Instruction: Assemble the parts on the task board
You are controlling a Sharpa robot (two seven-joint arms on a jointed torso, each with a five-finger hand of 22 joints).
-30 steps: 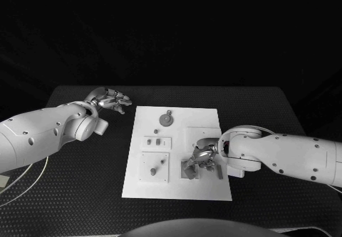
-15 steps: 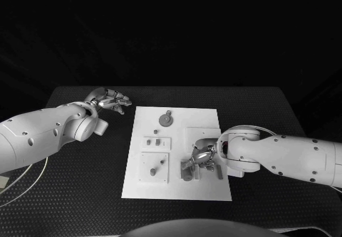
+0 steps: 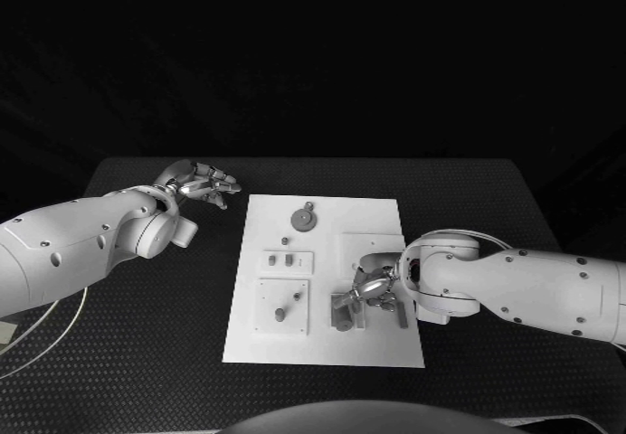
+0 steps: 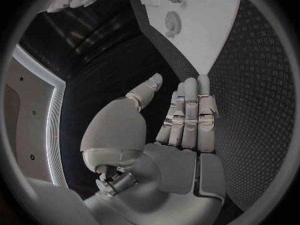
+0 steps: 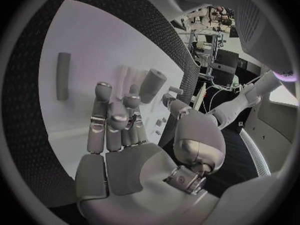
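The white task board [image 3: 327,280] lies in the middle of the black tabletop [image 3: 156,316], its long sides running from the near edge toward the far edge. On it, near the far edge of the board, sits a round grey disc part [image 3: 304,220]; below it, toward the board's left side, two small parts [image 3: 279,260] stand in a raised square, and nearer the near edge another small part [image 3: 280,315] sits in a second square. The right hand [image 3: 366,296] is over the right half of the board, fingers bent down toward a grey part [image 3: 345,314] there, but I cannot tell whether they touch it or whether it is truly gripped. In the right wrist view the right hand's fingers [image 5: 112,120] are curled in together above the white board [image 5: 81,50], with a short grey bar part [image 5: 63,76] by them. The left hand [image 3: 200,183] hovers over the tabletop just off the board's far left corner, holding nothing; the left wrist view shows its fingers [image 4: 190,110] straight and side by side, thumb apart, with the board's corner [image 4: 200,30] and the disc [image 4: 172,21] beyond them.
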